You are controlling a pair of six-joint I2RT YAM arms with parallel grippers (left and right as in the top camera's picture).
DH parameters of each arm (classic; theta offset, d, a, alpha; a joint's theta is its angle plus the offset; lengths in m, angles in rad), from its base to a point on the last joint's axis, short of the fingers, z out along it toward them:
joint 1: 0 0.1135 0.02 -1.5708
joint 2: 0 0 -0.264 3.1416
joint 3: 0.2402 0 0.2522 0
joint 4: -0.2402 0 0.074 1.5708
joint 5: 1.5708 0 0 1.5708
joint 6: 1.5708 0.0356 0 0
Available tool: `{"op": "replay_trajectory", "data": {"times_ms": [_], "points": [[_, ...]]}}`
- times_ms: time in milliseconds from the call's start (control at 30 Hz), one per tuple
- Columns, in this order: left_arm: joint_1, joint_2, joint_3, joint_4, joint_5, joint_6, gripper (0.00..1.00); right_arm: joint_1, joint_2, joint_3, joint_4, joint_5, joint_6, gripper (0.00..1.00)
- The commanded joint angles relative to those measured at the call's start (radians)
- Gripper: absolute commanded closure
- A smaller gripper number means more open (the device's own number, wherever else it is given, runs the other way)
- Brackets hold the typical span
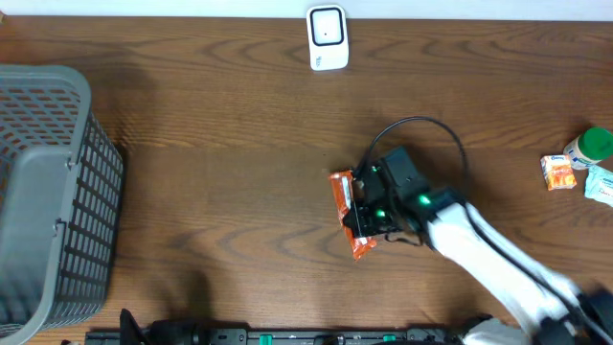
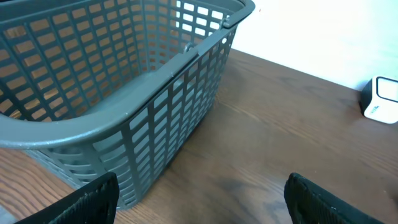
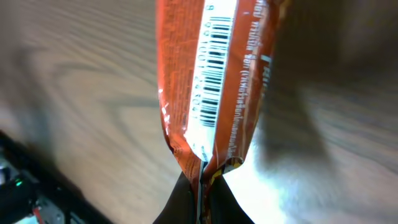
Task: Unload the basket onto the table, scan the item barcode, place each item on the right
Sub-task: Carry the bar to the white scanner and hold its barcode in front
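An orange snack packet (image 1: pixel 345 206) is held up above the middle of the table, and my right gripper (image 1: pixel 365 222) is shut on its crimped end. In the right wrist view the packet (image 3: pixel 214 81) stretches away from the fingertips (image 3: pixel 186 202), its white barcode strip (image 3: pixel 211 68) facing the camera. The white scanner (image 1: pixel 327 37) stands at the far edge of the table, also seen as a scanner (image 2: pixel 380 99) at the right of the left wrist view. My left gripper (image 2: pixel 202 198) is open over bare wood near the basket, holding nothing.
A grey plastic basket (image 1: pixel 48 192) fills the left side of the table and shows close up as the basket (image 2: pixel 112 87) in the left wrist view. A small orange carton (image 1: pixel 558 172), a green-capped bottle (image 1: pixel 589 146) and another pack (image 1: pixel 601 184) sit at the right edge.
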Motion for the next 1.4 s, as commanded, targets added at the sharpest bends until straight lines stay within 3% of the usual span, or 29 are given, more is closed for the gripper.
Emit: {"op": "replay_trajectory", "data": {"times_ms": [0,300,467,600,700,833,1100,1267,1367], "points": [[-0.003,-0.001,0.000,0.002,0.002,-0.001,0.15,0.043,-0.164,0.006,-0.022,0.056,-0.061,0.99],[-0.003,-0.001,0.000,0.002,0.002,-0.001,0.15,0.134,-0.456,0.006,-0.078,0.056,-0.130,0.99],[-0.003,-0.001,0.000,0.002,0.002,-0.001,0.15,0.147,-0.494,0.006,-0.105,0.080,-0.156,0.99],[-0.003,-0.001,0.000,0.002,0.002,-0.001,0.15,0.146,-0.456,0.005,-0.097,0.290,-0.144,0.99],[-0.003,-0.001,0.000,0.002,0.002,-0.001,0.14,0.135,-0.369,0.006,-0.018,0.451,-0.126,0.99],[-0.003,-0.001,0.000,0.002,0.002,-0.001,0.15,0.072,-0.166,0.064,0.135,0.520,-0.154,0.99],[-0.003,-0.001,0.000,0.002,0.002,-0.001,0.15,-0.037,0.367,0.585,0.121,0.846,-0.402,0.98],[-0.003,-0.001,0.000,0.002,0.002,-0.001,0.15,-0.046,0.640,0.893,0.196,1.132,-0.688,0.98],[-0.003,-0.001,0.000,0.002,0.002,-0.001,0.15,-0.046,0.803,1.011,0.350,1.318,-0.981,0.98]]}}
